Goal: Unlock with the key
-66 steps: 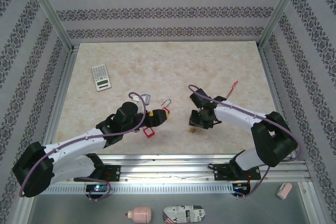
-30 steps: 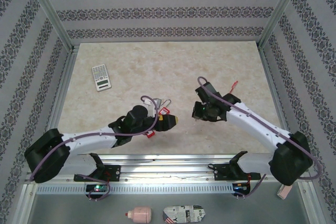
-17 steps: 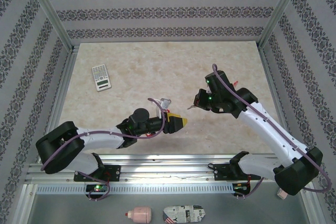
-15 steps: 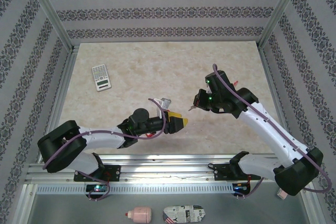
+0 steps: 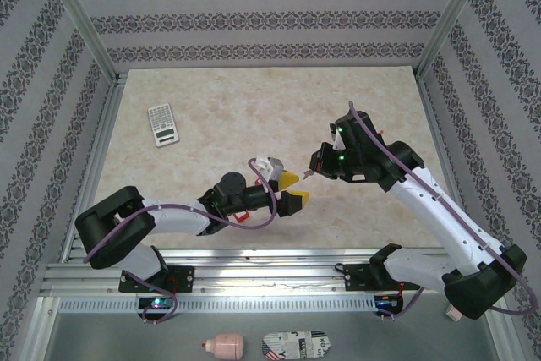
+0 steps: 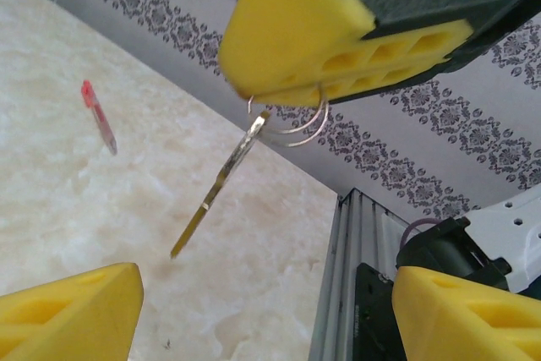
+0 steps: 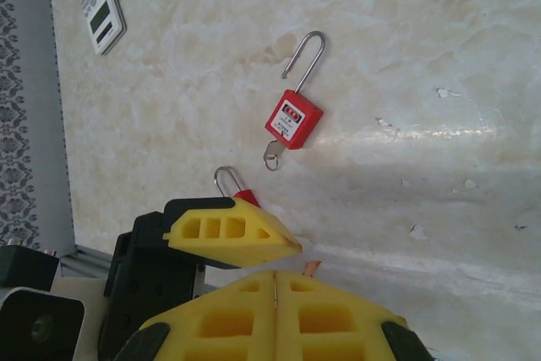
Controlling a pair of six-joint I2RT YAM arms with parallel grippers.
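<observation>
The left gripper point(image 5: 292, 190) reached high over the marbled table point(image 5: 211, 90) with its two yellow fingers spread wide apart and nothing between them. Tucked just behind it, a red padlock was mostly hidden by one finger, with only its shackle and a red corner showing point(image 7: 230, 185). Just above and to the right of the left gripper hovered the right gripper point(image 5: 315, 166), its yellow fingers pressed together on a wire key ring point(image 6: 297, 124). From that ring a slim brass key point(image 6: 218, 185) dangled at a slant, in the air over the left gripper's open gap and touching neither finger. A little beyond the left gripper, a second red padlock point(image 7: 294, 120) lay flat on the table, its steel shackle pointing away. Farther off to the right lay a red pen point(image 6: 98, 116). Well away to the far left sat a white calculator point(image 5: 163, 124).
</observation>
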